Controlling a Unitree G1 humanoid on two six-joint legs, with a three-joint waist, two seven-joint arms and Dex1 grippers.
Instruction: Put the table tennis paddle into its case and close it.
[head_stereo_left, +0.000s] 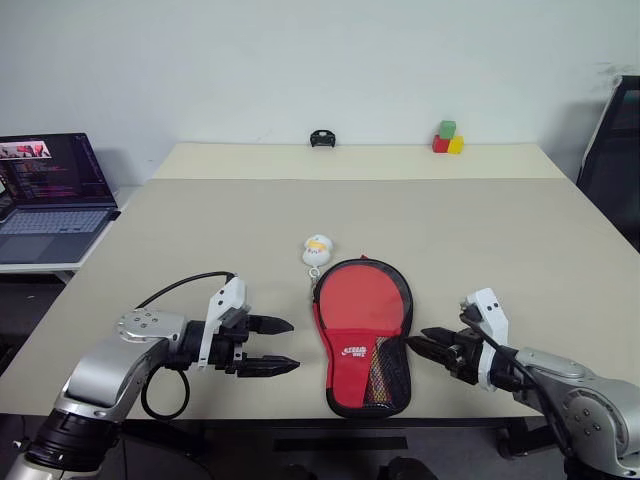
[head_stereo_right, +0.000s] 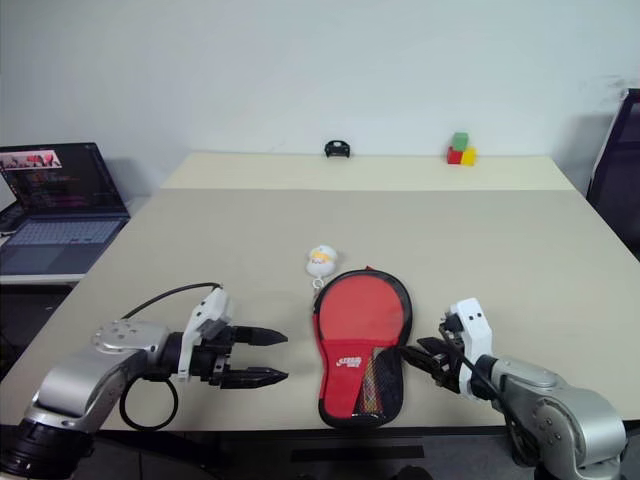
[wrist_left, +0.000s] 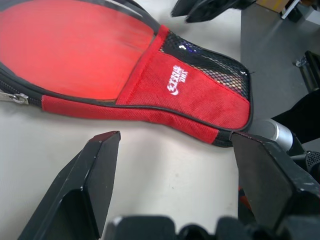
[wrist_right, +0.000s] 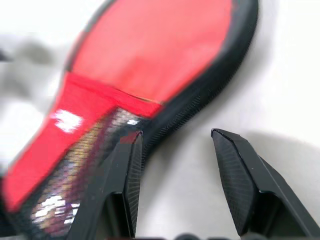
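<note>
From the head views, the case (head_stereo_left: 363, 336) lies flat near the front edge of the table (head_stereo_left: 500, 230), between the two arms, its round end away from the robot and its narrow end close to the table edge; a red round face fills its upper part, which I judge to be the table tennis paddle (head_stereo_left: 362, 298) lying in the open pouch, though it could be the pouch's own panel. The left gripper (head_stereo_left: 278, 346) hovers just beside the case with fingers spread wide and empty; the right gripper (head_stereo_left: 425, 341) sits near the opposite side, fingers parted, holding nothing. A small white and yellow charm (head_stereo_left: 318, 250) rests just beyond the round end, near the zip line. The left wrist view shows the zip pull (wrist_left: 15, 98) at the seam, the white logo and the mesh pocket, the teeth seemingly unjoined there. The right wrist view shows the black piping just beside one finger (wrist_right: 127, 175). The risk, as I judge it: tugging the zip with the case unpinned could drag it off the near edge, and a proud paddle rim or the charm's cord could jam the slider.
</note>
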